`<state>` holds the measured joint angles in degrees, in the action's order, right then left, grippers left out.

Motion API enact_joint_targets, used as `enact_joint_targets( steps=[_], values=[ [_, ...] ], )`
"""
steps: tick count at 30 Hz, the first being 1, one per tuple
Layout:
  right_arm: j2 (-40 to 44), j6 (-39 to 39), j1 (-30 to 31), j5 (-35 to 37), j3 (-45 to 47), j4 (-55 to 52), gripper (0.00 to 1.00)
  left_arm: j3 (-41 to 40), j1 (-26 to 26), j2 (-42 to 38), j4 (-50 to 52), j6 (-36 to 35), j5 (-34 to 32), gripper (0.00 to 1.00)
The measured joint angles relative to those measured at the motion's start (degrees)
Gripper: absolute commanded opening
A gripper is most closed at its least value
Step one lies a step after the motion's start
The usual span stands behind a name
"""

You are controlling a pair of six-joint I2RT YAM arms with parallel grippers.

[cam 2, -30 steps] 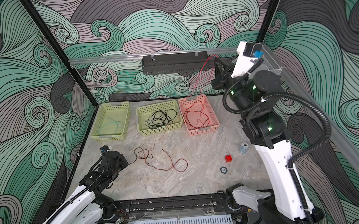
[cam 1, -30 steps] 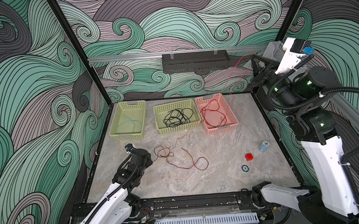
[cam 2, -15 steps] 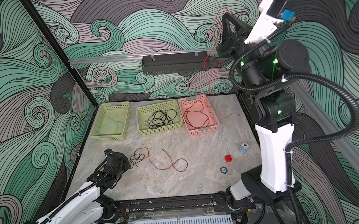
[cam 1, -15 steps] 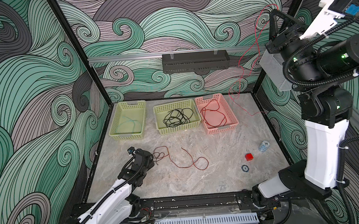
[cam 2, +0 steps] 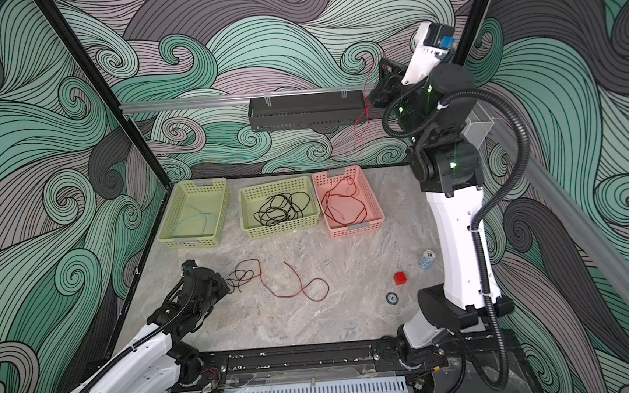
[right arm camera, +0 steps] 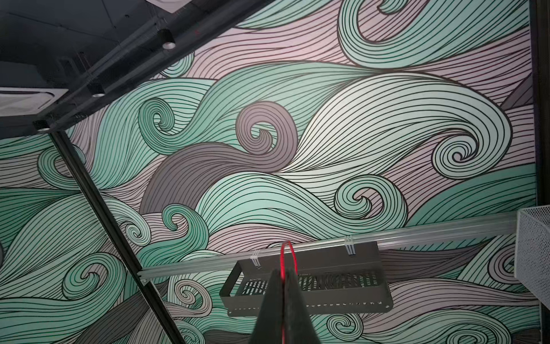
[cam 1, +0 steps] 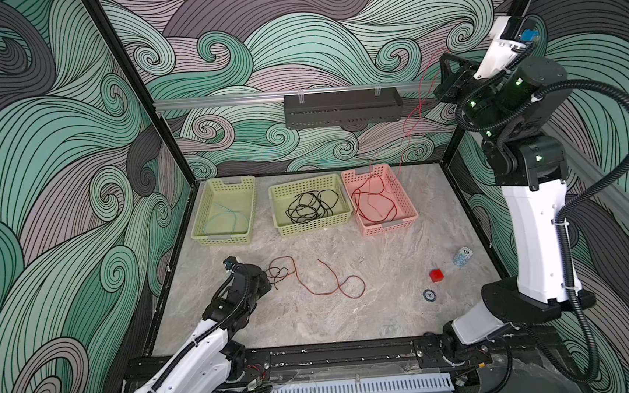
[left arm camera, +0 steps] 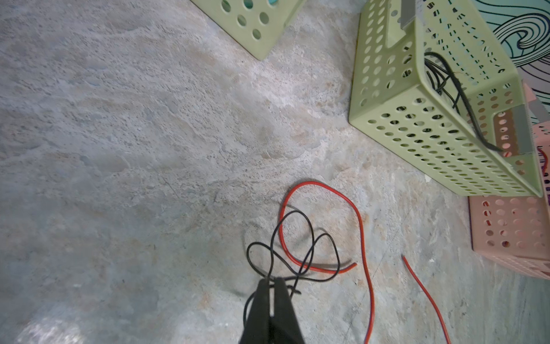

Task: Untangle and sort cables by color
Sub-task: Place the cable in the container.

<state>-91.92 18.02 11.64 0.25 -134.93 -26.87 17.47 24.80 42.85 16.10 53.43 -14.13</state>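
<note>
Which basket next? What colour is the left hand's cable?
Black. The cable in the left hand shows best in the left wrist view.

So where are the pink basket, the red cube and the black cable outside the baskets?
pink basket [cam 1: 395, 225]: in a top view, on its near wall.
red cube [cam 1: 436, 274]: in a top view, on its top face.
black cable [left arm camera: 295, 211]: left wrist view, on its largest loop.

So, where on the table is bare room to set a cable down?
Bare: the front strip between the loose red cable and the black rail; also between the pink basket and the red cube. Crowded: by the left gripper, where black cable crosses red.
</note>
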Motion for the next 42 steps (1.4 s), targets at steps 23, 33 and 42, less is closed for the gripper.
enact_joint_targets(
  steps=[23, 33, 42],
  values=[
    [-6.2, -2.9, -1.7, -1.2, 20.9, -0.9, 0.0, 0.2, 0.0, 2.6, -0.3, -0.3, 2.6, 0.0],
    [-6.5, -4.3, -2.0, 0.3, 32.4, -0.8, 0.45, 1.8, 0.0, 3.2, -0.2, -1.0, 3.1, 0.0],
    [2.0, -4.1, 1.9, 7.5, 47.9, -0.6, 0.55, 5.9, 0.0, 3.5, 2.3, -1.9, 4.9, 0.0]
  ],
)
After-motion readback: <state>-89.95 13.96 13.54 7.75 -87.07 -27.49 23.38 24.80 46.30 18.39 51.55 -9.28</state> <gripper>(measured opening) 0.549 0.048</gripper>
